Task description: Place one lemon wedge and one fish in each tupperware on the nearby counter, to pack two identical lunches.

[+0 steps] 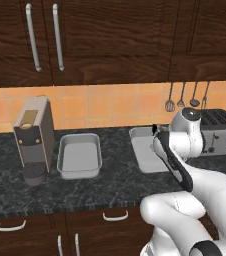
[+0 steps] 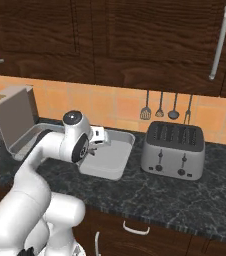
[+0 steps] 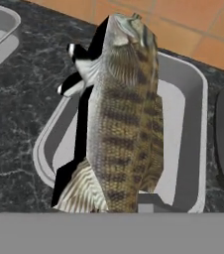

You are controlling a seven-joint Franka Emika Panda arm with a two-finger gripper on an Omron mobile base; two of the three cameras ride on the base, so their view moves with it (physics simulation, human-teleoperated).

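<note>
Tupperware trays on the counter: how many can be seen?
2. One tupperware tray sits beside the coffee machine; the other tray lies nearer the toaster, under the gripper's fish.

End effector [image 2: 101,136] — clamped, arm folded

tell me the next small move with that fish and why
Probably lower the fish a little and let go. In the hand view it hangs from the gripper directly above the right tray, which looks bare inside; the left tray also looks bare.

Two tupperware trays [image 1: 79,155] [image 1: 144,150], one fish [image 3: 124,119], one toaster [image 2: 173,150], one coffee machine [image 1: 34,135], four utensils [image 2: 146,113].
</note>
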